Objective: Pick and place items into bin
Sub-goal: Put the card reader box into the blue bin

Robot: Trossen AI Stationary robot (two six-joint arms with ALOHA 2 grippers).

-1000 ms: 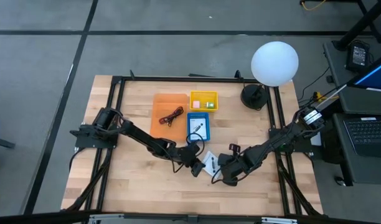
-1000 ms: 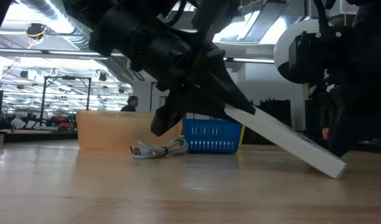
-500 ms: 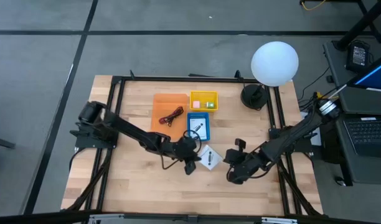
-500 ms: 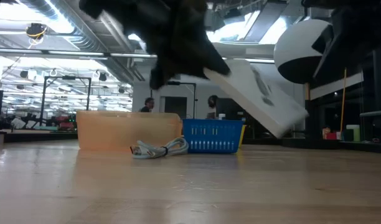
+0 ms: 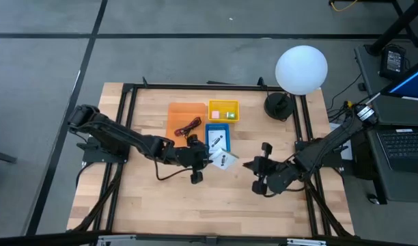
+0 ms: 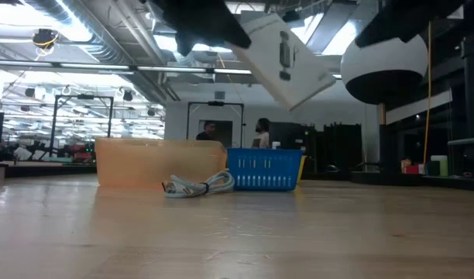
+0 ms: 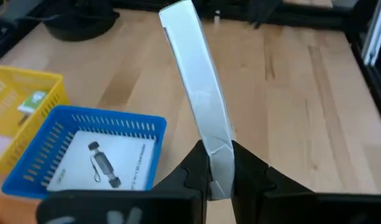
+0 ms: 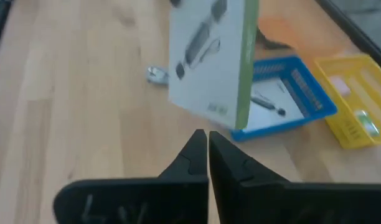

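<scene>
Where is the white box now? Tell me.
The white box is clamped in the left gripper, lifted off the table mid-table in the high view, right beside the blue basket.

Both arms: matte black, jointed tube links. Left arm [image 5: 120,140]: thin black cable looping loose under the forearm. Right arm [image 5: 318,152]: silver-white collar at the upper joint. Left gripper [image 7: 220,171] and right gripper [image 8: 207,149]: two black wedge-shaped fingers each, tapering to narrow tips.
</scene>
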